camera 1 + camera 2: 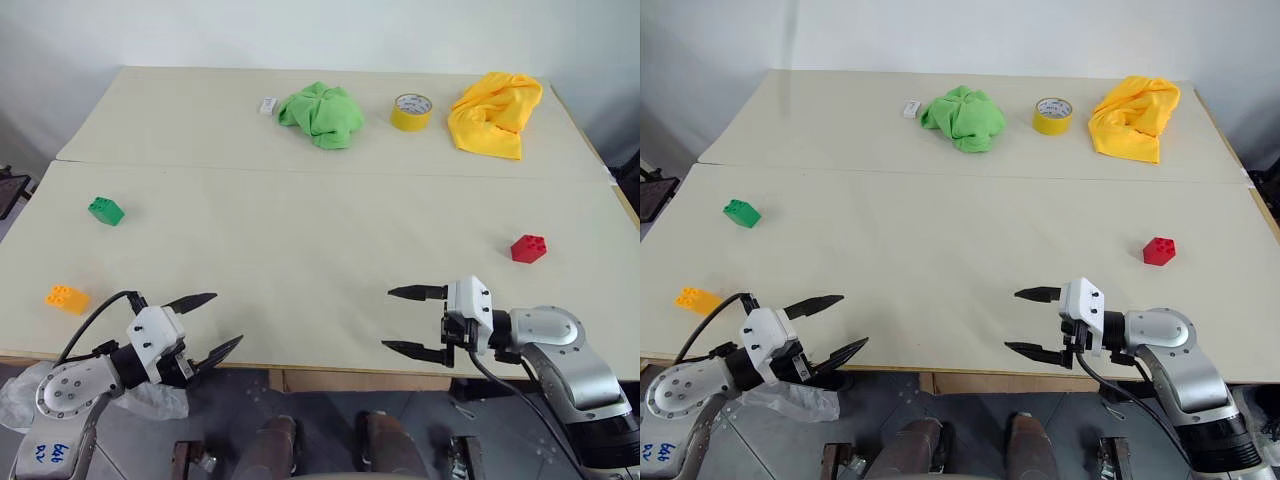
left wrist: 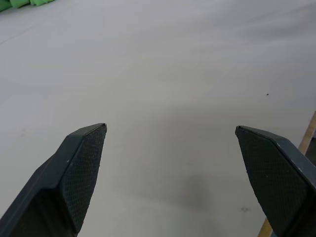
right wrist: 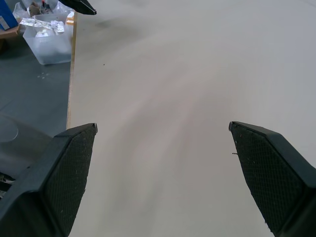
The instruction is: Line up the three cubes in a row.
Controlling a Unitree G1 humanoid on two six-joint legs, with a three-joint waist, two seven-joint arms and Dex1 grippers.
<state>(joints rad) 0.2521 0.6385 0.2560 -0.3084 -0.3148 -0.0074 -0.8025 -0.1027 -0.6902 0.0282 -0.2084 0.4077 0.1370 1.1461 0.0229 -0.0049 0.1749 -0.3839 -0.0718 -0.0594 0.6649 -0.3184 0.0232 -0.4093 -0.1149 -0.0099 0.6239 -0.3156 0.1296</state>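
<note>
You have not started yet: the green block and orange block sit far left, the red block far right, and your left gripper and right gripper are spread wide and empty

Setting: you are looking at a robot test bench in a lab or workshop room. Evidence: two plain pale tables pushed together against a bare white wall; staged props only, spread well apart: green block, orange-yellow block, red block, green cloth, yellow cloth, yellow tape roll. Off the table edge, on a grey floor, you see a clear plastic bin of odds and ends.
</note>
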